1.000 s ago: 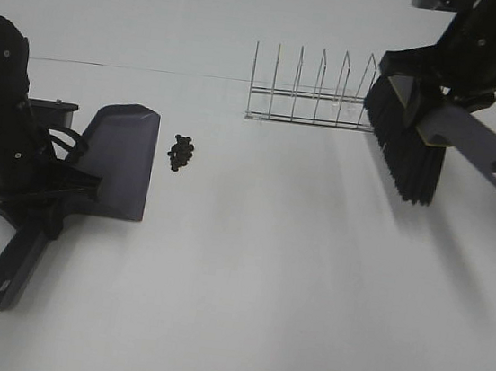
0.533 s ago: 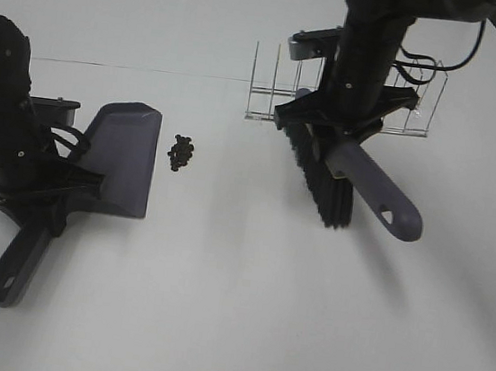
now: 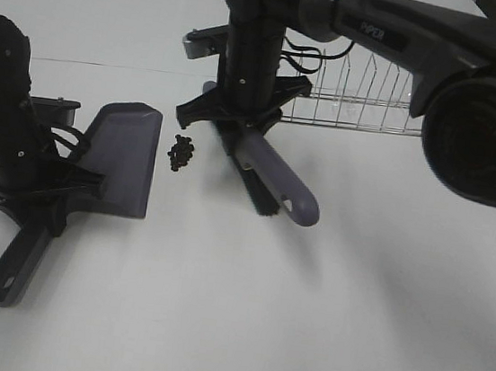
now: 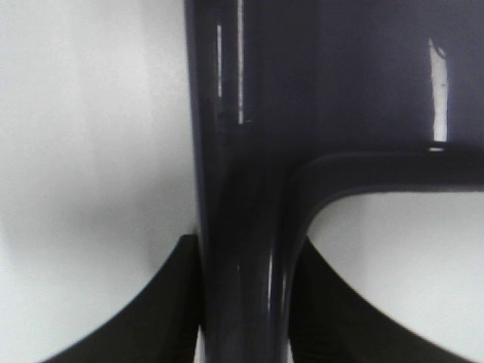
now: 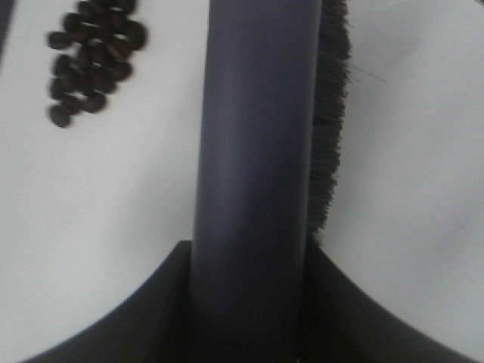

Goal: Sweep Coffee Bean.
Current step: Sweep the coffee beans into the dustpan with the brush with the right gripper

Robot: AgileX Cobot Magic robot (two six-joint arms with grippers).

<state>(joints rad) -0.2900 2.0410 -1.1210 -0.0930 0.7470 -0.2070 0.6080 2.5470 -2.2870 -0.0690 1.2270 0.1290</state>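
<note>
1. On the left of the overhead frame, the left gripper [image 4: 243,302] is clamped tight on the handle of a grey dustpan [image 3: 125,157]. The pan's wide mouth lies on the white table [image 3: 322,321] and faces right, toward the spill.
2. The coffee bean [image 3: 180,153] pile sits at centre-left, just right of the pan's lip. It is a small loose cluster of dark beans on the bare table, near the lip but not touching it. None can be seen inside the pan.
3. The right gripper [image 5: 249,302] reaches in from the upper right and is closed around the grey handle of a hand brush [image 3: 271,179]. Its own camera shows the fingers hugging the handle on both sides.
4. The brush is poised just right of the beans, black bristles [image 5: 330,113] underneath and the handle's end trailing toward the lower centre. Whether the bristles are touching the table cannot be told.
5. The layout looks deliberate, with the pan on one side, the brush on the other and the beans between them. One stroke leftward should carry the beans into the mouth, and the firm hold on the pan should stop it sliding away.
6. A wire rack [image 3: 367,101] stands at the upper right, well apart from the action.
7. The sweep itself appears not yet made. The likely hazard is beans rolling wide of the pan's edges.
</note>
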